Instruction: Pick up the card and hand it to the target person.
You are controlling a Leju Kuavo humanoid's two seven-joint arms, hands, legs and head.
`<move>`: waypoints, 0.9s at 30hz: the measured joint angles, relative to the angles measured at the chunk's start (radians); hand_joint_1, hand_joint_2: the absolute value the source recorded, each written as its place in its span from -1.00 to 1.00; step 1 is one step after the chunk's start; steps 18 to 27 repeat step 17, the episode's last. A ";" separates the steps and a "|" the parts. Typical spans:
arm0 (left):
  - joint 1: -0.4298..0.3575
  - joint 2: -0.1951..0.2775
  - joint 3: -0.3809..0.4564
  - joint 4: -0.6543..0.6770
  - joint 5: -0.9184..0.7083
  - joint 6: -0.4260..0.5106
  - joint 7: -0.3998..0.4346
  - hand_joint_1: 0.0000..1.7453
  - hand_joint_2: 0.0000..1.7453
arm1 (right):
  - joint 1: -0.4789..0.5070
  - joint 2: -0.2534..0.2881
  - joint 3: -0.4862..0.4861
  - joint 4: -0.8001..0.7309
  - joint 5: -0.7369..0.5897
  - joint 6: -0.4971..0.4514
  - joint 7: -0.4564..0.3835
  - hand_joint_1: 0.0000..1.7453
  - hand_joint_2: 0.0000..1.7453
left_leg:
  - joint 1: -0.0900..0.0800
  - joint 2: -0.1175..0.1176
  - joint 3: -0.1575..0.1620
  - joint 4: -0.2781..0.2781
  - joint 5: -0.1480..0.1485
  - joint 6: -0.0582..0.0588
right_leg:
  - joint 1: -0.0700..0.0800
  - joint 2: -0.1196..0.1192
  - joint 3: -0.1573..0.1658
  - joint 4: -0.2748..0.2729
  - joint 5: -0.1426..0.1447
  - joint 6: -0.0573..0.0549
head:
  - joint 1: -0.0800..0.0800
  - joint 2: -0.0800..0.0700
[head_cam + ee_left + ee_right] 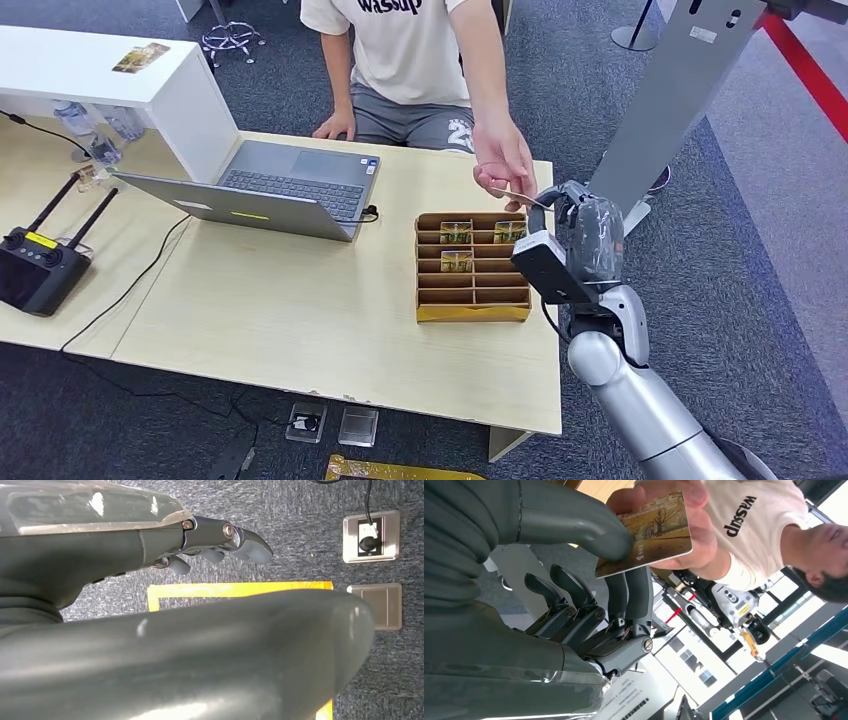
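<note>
Right hand [574, 605] fingers [634, 600] and thumb clamped on card [654, 535], person's hand [503, 160] apparently gripping its far end.

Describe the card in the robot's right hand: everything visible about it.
The card is a thin, flat rectangle with rounded corners, glossy like plastic, printed with a golden-brown picture of bare trees and a pale edge. The right hand pinches one end between the thumb and fingers, while the person's hand grips the other end. In the head view it shows edge-on above the table's far right corner.
</note>
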 joint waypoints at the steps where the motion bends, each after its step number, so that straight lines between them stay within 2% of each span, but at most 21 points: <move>1: 0.000 0.000 -0.002 0.000 0.000 0.000 0.000 -1.00 -1.00 | -0.002 0.006 -0.005 0.024 -0.013 -0.008 -0.019 0.92 1.00 | 0.000 0.000 0.000 0.000 0.000 0.000 | 0.000 0.000 0.000 0.000 0.000 0.000 | 0.000 0.000; 4: -0.001 -0.001 -0.005 0.000 0.000 0.000 0.000 -1.00 -1.00 | -0.008 0.025 -0.018 0.090 -0.070 -0.015 -0.075 0.92 1.00 | 0.000 0.000 0.000 0.000 0.000 0.000 | 0.000 0.000 0.000 0.000 0.000 0.000 | 0.000 0.000; 8: -0.001 -0.001 -0.006 0.000 0.000 0.001 0.000 -1.00 -1.00 | -0.009 0.043 -0.028 0.148 -0.129 -0.001 -0.121 -1.00 1.00 | 0.000 0.000 0.000 0.000 0.000 0.000 | 0.000 0.000 0.000 0.000 0.000 0.000 | 0.000 0.000; 17: -0.001 -0.002 -0.010 0.000 0.009 0.003 -0.002 -1.00 -1.00 | -0.007 0.072 -0.038 0.207 -0.241 0.052 -0.151 -1.00 1.00 | 0.000 0.000 0.000 0.000 0.000 0.000 | 0.000 0.000 0.000 0.000 0.000 0.000 | 0.000 0.000; 27: -0.001 -0.002 -0.010 0.000 0.009 0.003 -0.002 -1.00 -1.00 | -0.007 0.072 -0.038 0.207 -0.241 0.052 -0.151 -1.00 1.00 | 0.000 0.000 0.000 0.000 0.000 0.000 | 0.000 0.000 0.000 0.000 0.000 0.000 | 0.000 0.000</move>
